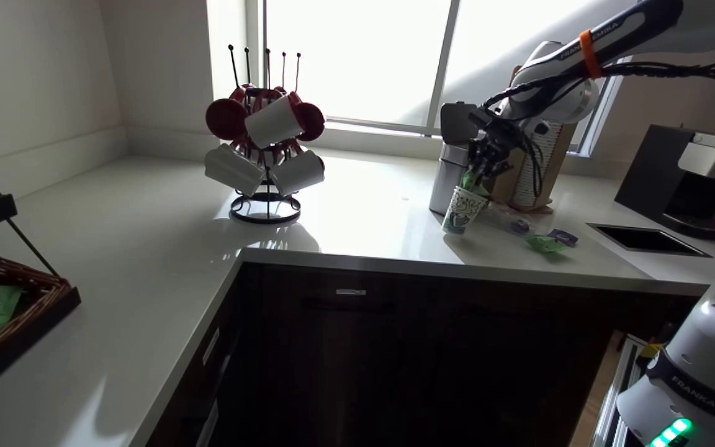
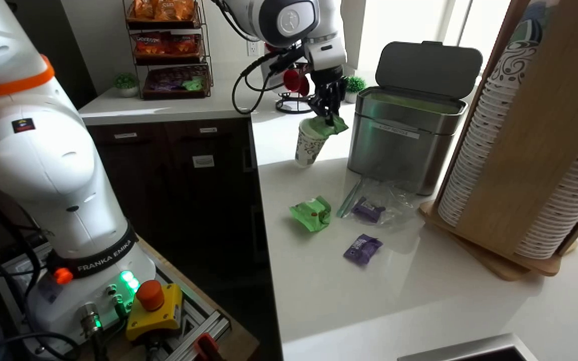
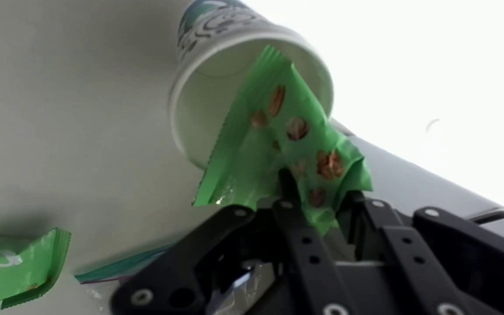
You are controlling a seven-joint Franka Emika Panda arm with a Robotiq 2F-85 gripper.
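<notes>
My gripper (image 3: 320, 188) is shut on a green packet (image 3: 295, 127) with nut pictures, pinched between its fingertips. The packet lies over the mouth of a patterned paper cup (image 3: 186, 105). In both exterior views, the cup (image 1: 464, 208) (image 2: 309, 148) leans to one side at the counter, below the gripper (image 2: 330, 116). I cannot tell whether its base rests fully on the counter. The packet's lower end is hidden between the fingers. Another green packet (image 2: 313, 213) lies on the counter, near a purple packet (image 2: 363, 249) and a clear bag (image 2: 394, 205) with a purple packet inside.
An open-lidded metal bin (image 2: 399, 155) stands right beside the cup. A wooden holder (image 2: 555, 150) with stacked cups is beyond it. A mug tree (image 1: 267, 155), a coffee machine (image 1: 674, 186), a counter opening (image 1: 646, 239) and a snack rack (image 2: 171, 65) are around.
</notes>
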